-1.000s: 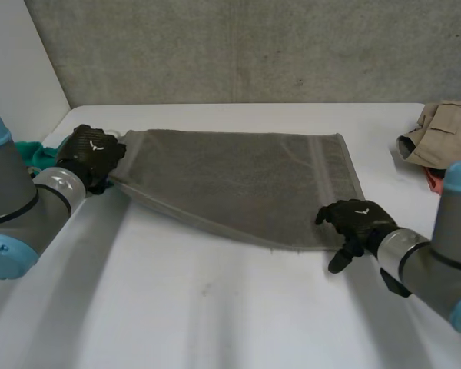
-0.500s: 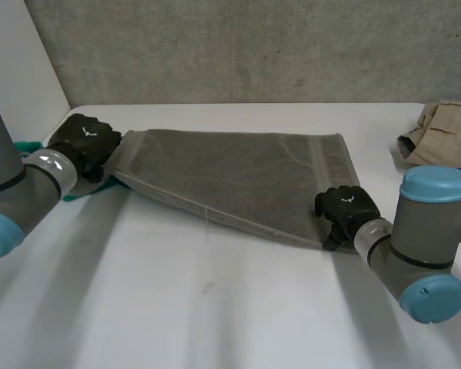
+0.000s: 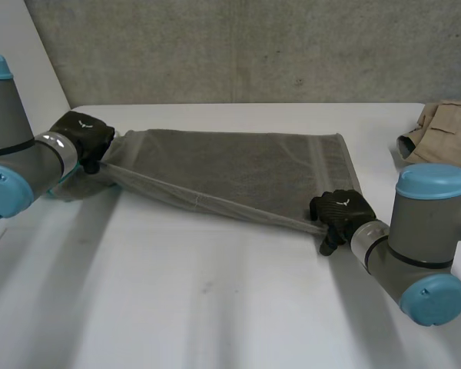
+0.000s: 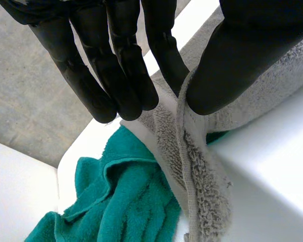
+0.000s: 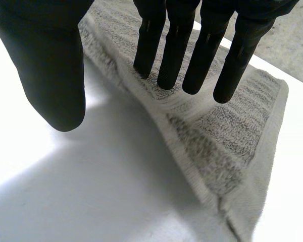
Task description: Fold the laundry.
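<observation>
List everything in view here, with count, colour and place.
towel: 1, grey, across the table's middle, near edge lifted taut between the hands
cloth: 1, teal, bunched at the table's left edge, beside the left hand
garment: 1, beige, heaped at the table's right edge
table: 1, white, under all of it
wall: 1, grey, behind the table
left arm: 1, grey with light-blue caps, at the table's left
right arm: 1, same colours, at the table's right
left hand: 1, black, pinching the towel's left corner
right hand: 1, black, holding the towel's near right corner
</observation>
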